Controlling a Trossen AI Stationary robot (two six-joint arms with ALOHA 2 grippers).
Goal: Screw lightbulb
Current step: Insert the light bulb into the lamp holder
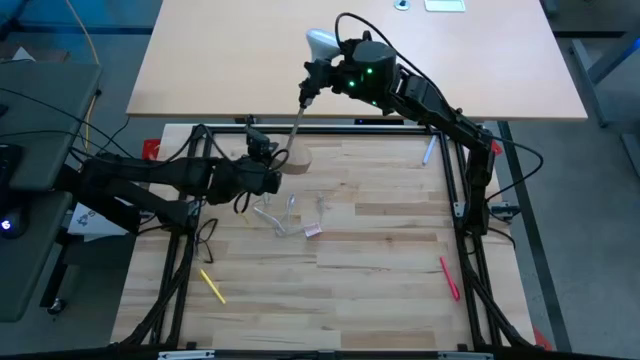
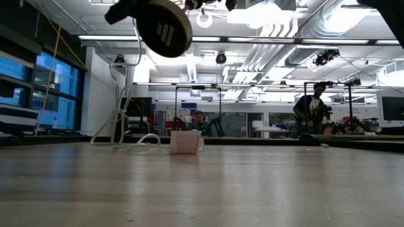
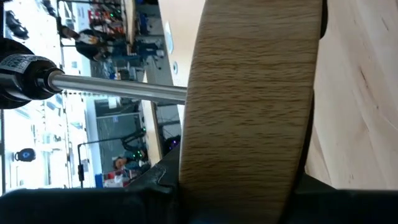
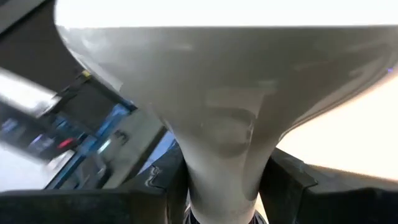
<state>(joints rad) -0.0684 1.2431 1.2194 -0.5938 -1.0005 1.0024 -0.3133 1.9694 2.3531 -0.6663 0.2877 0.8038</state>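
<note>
Lightbulb (image 1: 321, 41) held above wooden table (image 1: 380, 240), lit workshop behind

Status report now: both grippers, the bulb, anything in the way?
Left gripper shut on wooden disc, held off the table. Right gripper shut on bulb, at the socket. Nothing blocking.
</note>
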